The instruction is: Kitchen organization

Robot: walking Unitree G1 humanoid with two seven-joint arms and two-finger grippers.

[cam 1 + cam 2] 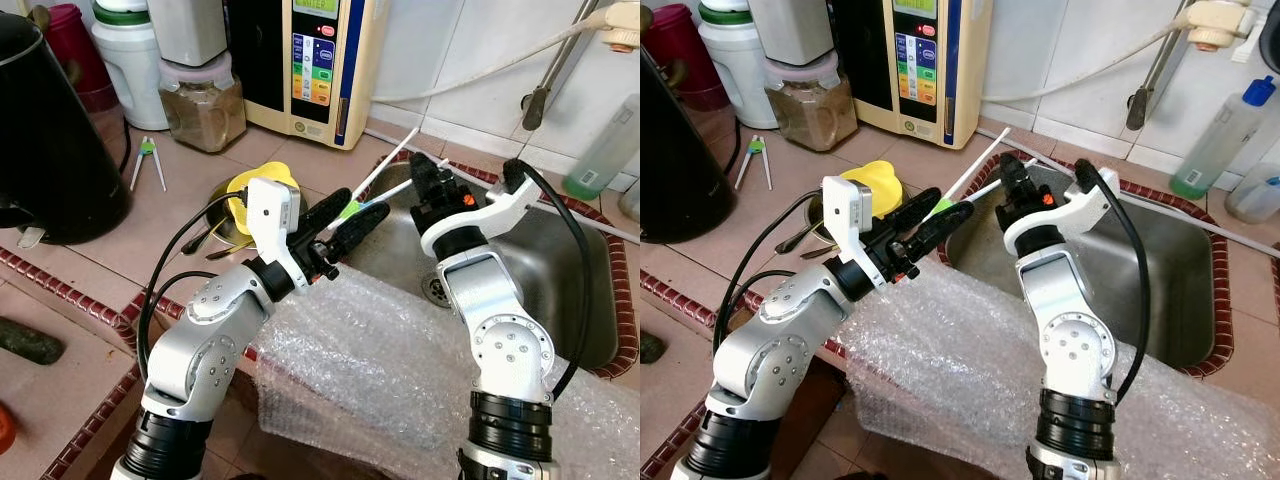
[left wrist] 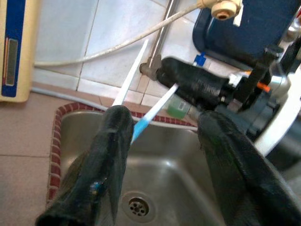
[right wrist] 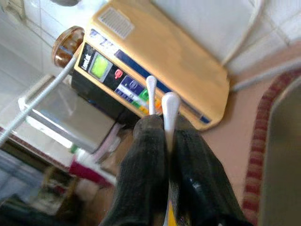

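Chopsticks [image 1: 980, 160] are clenched in the right claw [image 1: 1015, 185] mid-frame, long axis slanting toward upper right; left claw [image 1: 930, 215], released, sits just beside their lower ends.

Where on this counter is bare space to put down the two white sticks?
Bare tile lies between the kettle, the tongs and the yellow bowl. The sink floor is also bare. It is crowded along the back wall, with jars and the dispenser. The right gripper holds the sticks.
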